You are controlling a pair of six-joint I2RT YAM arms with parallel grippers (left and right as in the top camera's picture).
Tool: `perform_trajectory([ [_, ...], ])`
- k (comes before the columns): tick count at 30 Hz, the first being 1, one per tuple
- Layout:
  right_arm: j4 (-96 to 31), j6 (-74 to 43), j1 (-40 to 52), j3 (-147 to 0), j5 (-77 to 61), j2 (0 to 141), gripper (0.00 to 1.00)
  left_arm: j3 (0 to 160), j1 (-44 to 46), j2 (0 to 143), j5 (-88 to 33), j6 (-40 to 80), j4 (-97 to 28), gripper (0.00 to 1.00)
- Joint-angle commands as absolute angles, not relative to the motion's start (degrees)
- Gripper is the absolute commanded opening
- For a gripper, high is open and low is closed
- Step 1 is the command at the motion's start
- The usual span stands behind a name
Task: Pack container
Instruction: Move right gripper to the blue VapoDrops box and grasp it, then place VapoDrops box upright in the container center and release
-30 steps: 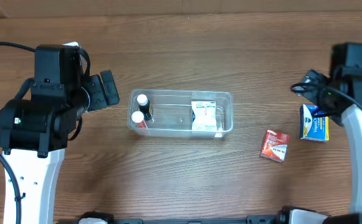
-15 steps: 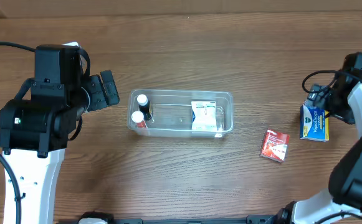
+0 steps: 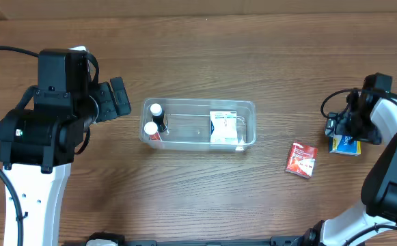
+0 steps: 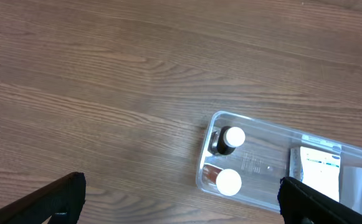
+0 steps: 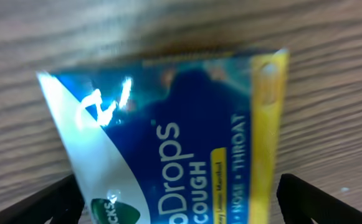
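Blue cough-drop packet point(image 5: 168, 143) lay on the wooden table point(image 5: 168, 25) below the right gripper point(image 5: 181, 186), its fingers spread. Left gripper point(image 4: 181, 183), also spread, hung near the clear container point(image 3: 188, 130).

Left arm point(image 3: 44, 130) & right arm point(image 3: 395, 147) are built w/ boxy black housings, white link shells & looped black cables point(image 3: 7, 48); left gripper point(image 4: 181, 202) & right gripper point(image 5: 181, 199) are finished black.

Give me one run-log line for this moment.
right pincer: open, over blue cough-drop box | left pincer: open, beside container | container: two bottles, white packet | red box: outside container
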State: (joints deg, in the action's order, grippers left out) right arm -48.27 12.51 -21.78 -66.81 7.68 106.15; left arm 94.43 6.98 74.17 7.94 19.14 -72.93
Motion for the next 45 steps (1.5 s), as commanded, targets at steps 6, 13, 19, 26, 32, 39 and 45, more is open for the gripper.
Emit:
perform_trajectory([
  [6, -45.60, 13.50, -22.26, -64.23, 3.07, 106.54, 0.91, 95.35, 6.68, 74.26, 7.55, 19.70, -73.03, 1.00],
  [13, -44.84, 13.26, -22.24, -64.82, 0.40, 106.52, 0.76, 95.35, 6.68, 74.26, 7.51, 19.70, -73.03, 1.00],
  [19, -51.68, 9.96, -22.13, -74.37, -5.80, 106.00, 0.70, 95.35, 6.68, 74.26, 7.55, 19.68, -73.03, 1.00],
  [26, -66.24, 2.70, -17.63, -92.95, -9.41, 101.21, 0.69, 95.35, 6.68, 74.26, 7.68, 19.70, -73.03, 1.00],
  [32, -70.02, -4.49, -3.40, -98.04, -10.22, 90.21, 0.69, 95.35, 6.68, 74.26, 7.68, 19.70, -73.03, 1.00],
  [39, -68.99, -20.25, 19.88, -97.32, -5.80, 89.14, 0.69, 95.35, 6.68, 74.26, 7.66, 19.73, -73.10, 1.00],
  [45, -62.78, -27.62, 32.29, -93.93, -3.01, 95.24, 0.70, 95.35, 6.68, 74.26, 7.66, 19.73, -73.30, 1.00],
])
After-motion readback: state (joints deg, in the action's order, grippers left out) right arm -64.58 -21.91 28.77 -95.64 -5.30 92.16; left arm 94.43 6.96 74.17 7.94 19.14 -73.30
